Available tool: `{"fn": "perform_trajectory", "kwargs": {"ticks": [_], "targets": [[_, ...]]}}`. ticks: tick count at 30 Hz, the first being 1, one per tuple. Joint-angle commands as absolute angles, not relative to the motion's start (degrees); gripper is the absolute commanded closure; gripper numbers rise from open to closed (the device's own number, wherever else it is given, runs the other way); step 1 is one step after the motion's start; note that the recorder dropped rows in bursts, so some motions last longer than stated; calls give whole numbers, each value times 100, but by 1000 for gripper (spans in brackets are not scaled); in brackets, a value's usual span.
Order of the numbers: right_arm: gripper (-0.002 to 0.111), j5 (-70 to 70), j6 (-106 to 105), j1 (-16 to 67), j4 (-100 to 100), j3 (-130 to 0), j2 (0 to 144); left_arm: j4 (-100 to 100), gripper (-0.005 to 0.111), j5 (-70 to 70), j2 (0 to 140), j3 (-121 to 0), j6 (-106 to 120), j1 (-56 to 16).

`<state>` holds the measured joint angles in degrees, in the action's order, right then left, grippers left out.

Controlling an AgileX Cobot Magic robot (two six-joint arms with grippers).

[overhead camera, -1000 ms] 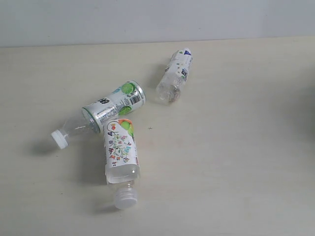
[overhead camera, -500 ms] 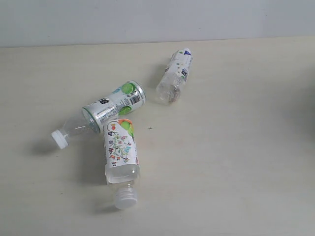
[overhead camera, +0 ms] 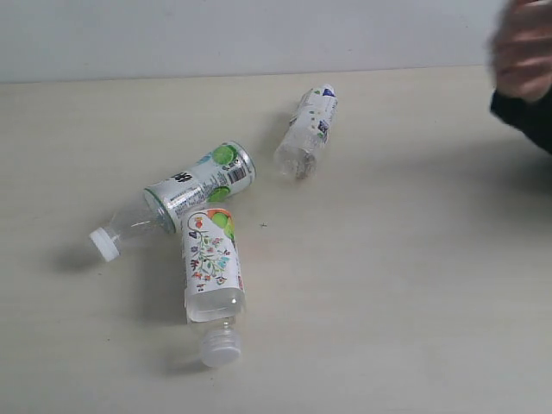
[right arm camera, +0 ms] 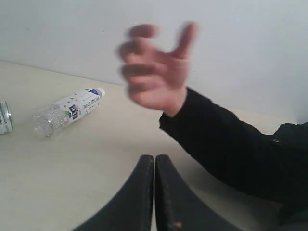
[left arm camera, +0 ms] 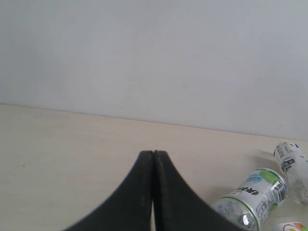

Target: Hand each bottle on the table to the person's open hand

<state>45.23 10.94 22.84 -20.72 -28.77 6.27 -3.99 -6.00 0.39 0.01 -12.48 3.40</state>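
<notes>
Three bottles lie on their sides on the counter [overhead camera: 397, 285]. In the exterior view the lime bottle [overhead camera: 200, 185] sits at about 9 o'clock from the middle, its white cap aimed toward 8 o'clock and its base toward 2 o'clock. The floral bottle [overhead camera: 211, 263] lies at 7 o'clock, cap toward 6 o'clock, its base end touching the lime bottle's side. The purple-marked bottle [overhead camera: 307, 129] lies well apart from that pair, at 12 o'clock, with its labelled end toward 1 o'clock and its clear end toward 7 o'clock. The hand [overhead camera: 522, 53] shows at 2 o'clock, at the frame's edge, blurred and bare, on a black sleeve [overhead camera: 528, 116]; the right wrist view shows its fingers spread above the counter and nothing in it. The left pincer [left arm camera: 153, 155] has its jaws pressed together with nothing between them, above bare counter with the lime bottle off to one side. The right pincer [right arm camera: 154, 159] is likewise closed on nothing, just beneath the sleeve. A pale wall [overhead camera: 216, 34] backs the counter.
</notes>
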Motion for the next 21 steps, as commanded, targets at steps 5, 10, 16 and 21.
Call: {"fn": "perform_trajectory", "kwargs": {"ticks": [5, 10, 16, 21], "targets": [[107, 4414, 1059, 2266, -2097, -2842, 594, -421, 107, -576, 0, 0, -1221, 348], [107, 4402, 1059, 2266, -2075, -2842, 386, -421, 107, -576, 0, 0, -1221, 348], [107, 4402, 1070, 2266, -2005, -2842, 28, -421, 107, -576, 0, 0, -1221, 348], [107, 4293, 1059, 2266, -1909, -2842, 0, -421, 107, -576, 0, 0, -1221, 348]]}}
